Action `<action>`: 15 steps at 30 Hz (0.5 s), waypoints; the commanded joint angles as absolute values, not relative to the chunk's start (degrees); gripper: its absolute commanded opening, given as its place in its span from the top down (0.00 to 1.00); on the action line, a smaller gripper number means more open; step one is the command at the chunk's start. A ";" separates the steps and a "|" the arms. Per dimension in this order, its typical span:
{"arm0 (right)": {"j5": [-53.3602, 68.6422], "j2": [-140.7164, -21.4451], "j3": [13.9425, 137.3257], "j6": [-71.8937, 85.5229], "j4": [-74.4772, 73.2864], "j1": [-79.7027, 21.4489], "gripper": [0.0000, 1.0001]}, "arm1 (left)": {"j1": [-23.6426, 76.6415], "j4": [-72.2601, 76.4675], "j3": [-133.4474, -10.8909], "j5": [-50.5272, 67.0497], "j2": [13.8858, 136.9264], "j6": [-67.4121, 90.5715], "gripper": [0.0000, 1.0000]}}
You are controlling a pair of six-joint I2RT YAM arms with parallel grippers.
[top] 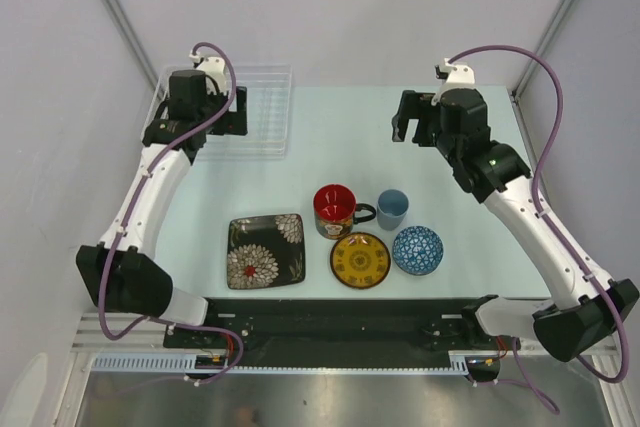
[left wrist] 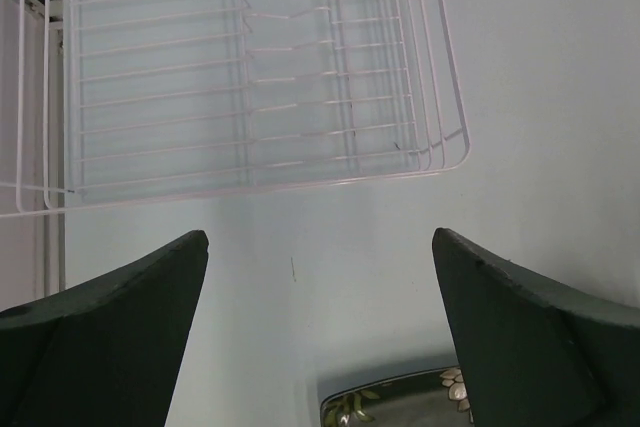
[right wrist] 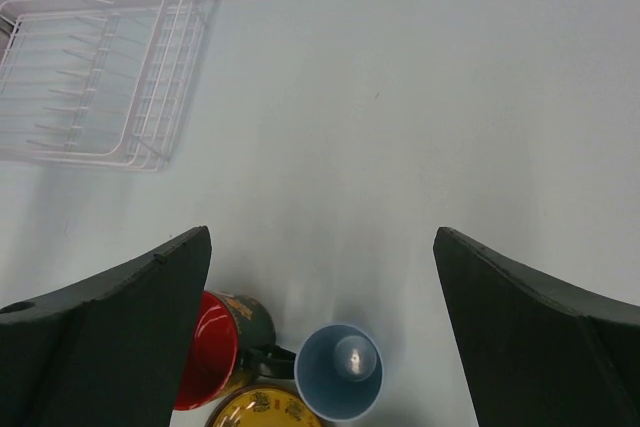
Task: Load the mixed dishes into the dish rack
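The clear dish rack point(top: 262, 107) stands empty at the table's back left; it also shows in the left wrist view point(left wrist: 250, 77) and the right wrist view point(right wrist: 90, 77). At the front stand the black square floral plate point(top: 265, 251) point(left wrist: 400, 402), the red mug point(top: 334, 209) point(right wrist: 215, 352), the light-blue cup point(top: 392, 209) point(right wrist: 340, 372), the yellow saucer point(top: 360, 260) point(right wrist: 265, 410) and the blue-white bowl point(top: 417, 250). My left gripper point(top: 232, 112) point(left wrist: 320, 247) is open and empty, held high by the rack. My right gripper point(top: 411, 125) point(right wrist: 320, 242) is open and empty, high behind the cup.
The pale table point(top: 330, 147) has grey walls at the back and sides and metal frame posts at the corners. The arm bases and a black rail run along the near edge. The mug, cup, saucer and bowl stand close together.
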State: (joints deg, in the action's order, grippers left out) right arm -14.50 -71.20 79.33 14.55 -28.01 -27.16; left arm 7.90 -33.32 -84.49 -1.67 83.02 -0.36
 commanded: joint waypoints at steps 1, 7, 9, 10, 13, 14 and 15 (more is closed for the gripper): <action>-14.24 -73.55 79.63 16.26 -24.87 -27.07 0.00 | 8.97 -26.11 -80.51 -8.35 82.96 0.53 0.00; -15.12 -76.99 80.07 18.46 -27.07 -28.12 0.00 | 9.67 -26.63 -90.23 -13.43 96.66 2.90 0.01; -16.08 -76.73 79.11 18.28 -26.81 -28.74 0.00 | 10.10 -26.46 -93.50 -14.67 101.57 2.73 0.01; -16.34 -76.64 78.75 18.19 -26.63 -29.00 0.00 | 10.19 -26.28 -96.39 -15.55 103.08 2.64 0.01; -16.61 -76.11 77.17 18.19 -26.54 -29.18 0.00 | 10.28 -27.24 -103.50 -15.82 109.04 3.25 0.01; -16.52 -75.85 76.56 18.02 -26.54 -29.27 0.00 | 10.28 -27.68 -105.19 -16.08 110.73 3.51 0.01; -16.44 -75.85 76.20 17.93 -26.54 -29.27 0.00 | 10.20 -27.95 -106.77 -16.43 111.96 3.78 0.01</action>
